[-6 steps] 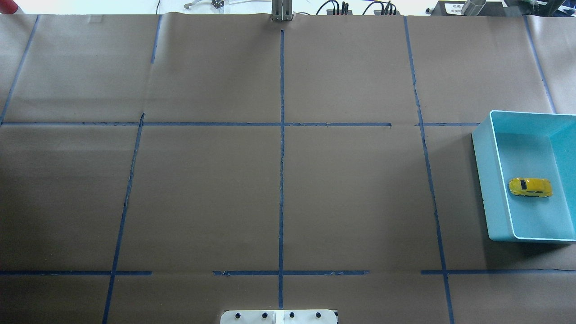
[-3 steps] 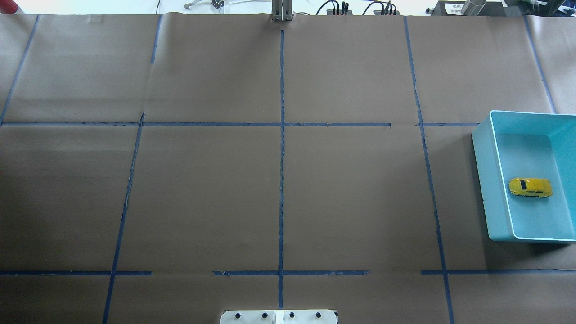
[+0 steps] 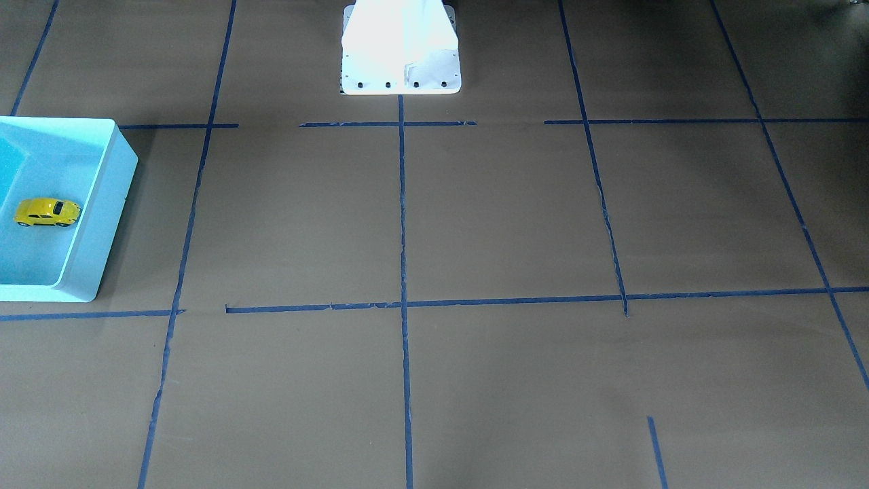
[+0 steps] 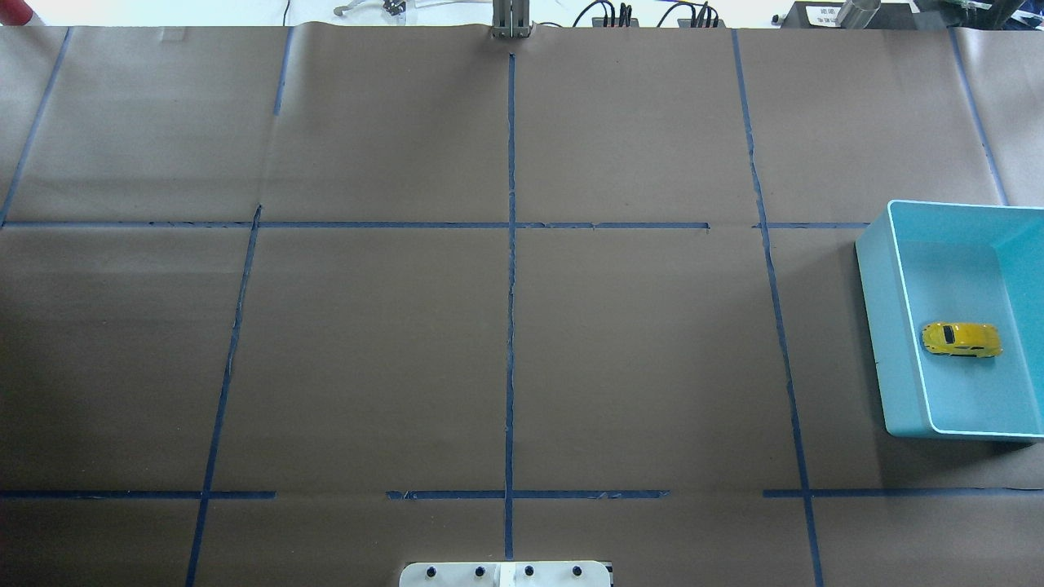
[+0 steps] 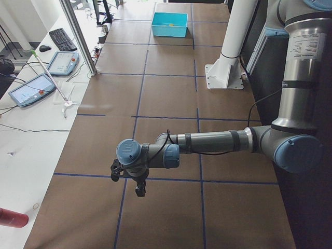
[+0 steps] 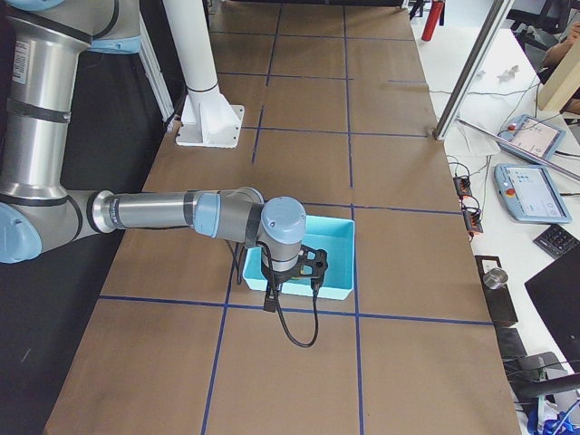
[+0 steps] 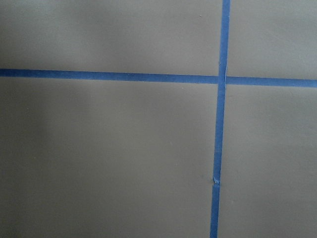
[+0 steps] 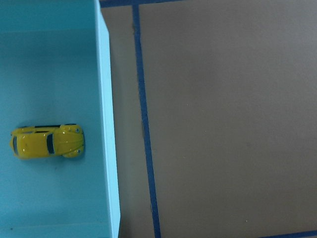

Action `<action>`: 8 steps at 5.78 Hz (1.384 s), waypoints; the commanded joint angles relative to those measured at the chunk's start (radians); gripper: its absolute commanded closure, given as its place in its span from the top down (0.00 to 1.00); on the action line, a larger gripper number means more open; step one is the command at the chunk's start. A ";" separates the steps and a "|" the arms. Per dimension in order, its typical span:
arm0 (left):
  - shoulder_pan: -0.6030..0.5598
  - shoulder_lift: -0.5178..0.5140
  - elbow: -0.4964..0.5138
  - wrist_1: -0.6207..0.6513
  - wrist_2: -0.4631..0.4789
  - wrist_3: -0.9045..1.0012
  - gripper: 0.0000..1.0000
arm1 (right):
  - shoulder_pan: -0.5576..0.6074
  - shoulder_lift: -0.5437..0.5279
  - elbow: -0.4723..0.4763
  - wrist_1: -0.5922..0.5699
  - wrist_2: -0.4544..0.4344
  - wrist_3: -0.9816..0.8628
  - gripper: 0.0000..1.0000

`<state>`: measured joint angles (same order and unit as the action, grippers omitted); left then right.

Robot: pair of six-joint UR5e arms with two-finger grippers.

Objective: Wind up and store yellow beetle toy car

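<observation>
yellow beetle toy car (image 4: 962, 339) is sitting in the teal bin (image 4: 882, 326) on the robot's right, near the wall that faces the centre. the right gripper (image 6: 314, 263) hangs over that bin, the left gripper (image 5: 117, 170) over brown paper (image 4: 367, 350) (only the side cams show them, so can't tell if the jaws are apart or together). white label (image 4: 824, 12) past the far edge: too small to read

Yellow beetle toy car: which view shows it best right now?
Right wrist-mounted: the yellow beetle toy car is largest, unobstructed, seen from above in the teal bin. Overhead and front-facing show it small. The side views do not show it clearly; left wrist shows only table.
</observation>
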<state>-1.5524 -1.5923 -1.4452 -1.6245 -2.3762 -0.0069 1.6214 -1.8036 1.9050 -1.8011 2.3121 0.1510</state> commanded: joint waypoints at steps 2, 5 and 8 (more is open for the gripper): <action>0.000 0.000 0.000 0.000 0.000 0.001 1.00 | 0.002 0.009 -0.004 0.066 -0.038 0.165 1.00; 0.000 0.000 0.000 0.000 0.002 -0.001 1.00 | 0.002 0.007 -0.012 0.063 -0.056 0.168 1.00; 0.000 0.000 0.000 0.000 0.002 -0.001 1.00 | 0.002 0.007 0.026 0.060 -0.037 0.058 1.00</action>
<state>-1.5524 -1.5923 -1.4450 -1.6245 -2.3746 -0.0077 1.6230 -1.7963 1.9087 -1.7406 2.2721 0.2714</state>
